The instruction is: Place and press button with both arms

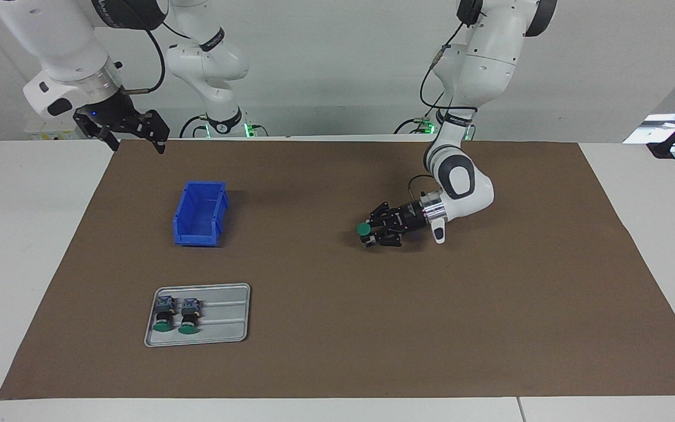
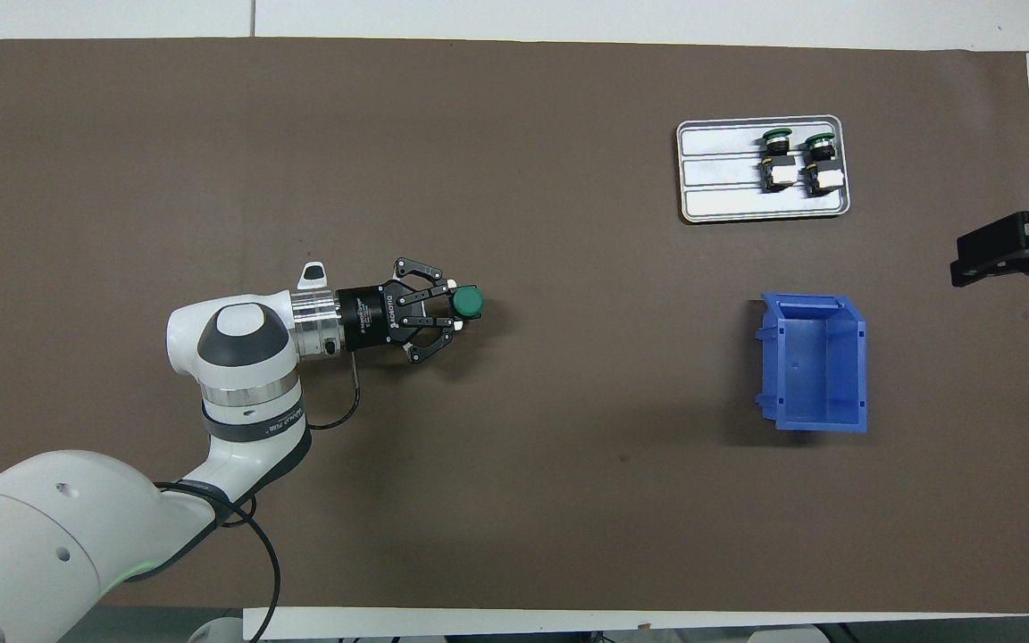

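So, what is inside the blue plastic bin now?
The blue plastic bin shows only its bare blue floor in the overhead view; nothing lies in it. In the facing view, its nearer wall hides part of the floor.
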`<control>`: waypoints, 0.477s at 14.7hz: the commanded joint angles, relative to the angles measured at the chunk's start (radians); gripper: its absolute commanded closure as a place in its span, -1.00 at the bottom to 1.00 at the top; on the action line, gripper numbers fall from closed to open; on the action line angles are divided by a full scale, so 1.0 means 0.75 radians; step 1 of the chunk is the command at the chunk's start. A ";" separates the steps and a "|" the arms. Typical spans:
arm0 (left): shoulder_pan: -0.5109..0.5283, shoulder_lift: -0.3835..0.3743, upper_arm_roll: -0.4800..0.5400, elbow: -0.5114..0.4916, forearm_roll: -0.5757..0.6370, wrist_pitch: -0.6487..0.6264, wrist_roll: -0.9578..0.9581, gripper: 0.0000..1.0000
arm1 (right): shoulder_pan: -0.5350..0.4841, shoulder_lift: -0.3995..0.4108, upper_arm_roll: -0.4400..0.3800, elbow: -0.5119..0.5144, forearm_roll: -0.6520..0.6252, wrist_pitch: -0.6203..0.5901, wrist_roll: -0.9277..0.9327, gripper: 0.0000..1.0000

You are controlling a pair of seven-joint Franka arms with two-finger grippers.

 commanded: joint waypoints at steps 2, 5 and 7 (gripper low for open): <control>-0.017 -0.015 0.008 -0.024 -0.037 0.015 0.030 0.14 | -0.006 -0.023 0.002 -0.024 0.006 -0.006 -0.031 -0.99; -0.015 -0.015 0.008 -0.024 -0.037 0.022 0.030 0.02 | -0.006 -0.023 0.002 -0.024 0.006 -0.006 -0.031 -0.99; -0.017 -0.015 0.010 -0.024 -0.035 0.024 0.032 -0.12 | -0.006 -0.023 0.002 -0.024 0.006 -0.006 -0.031 -0.99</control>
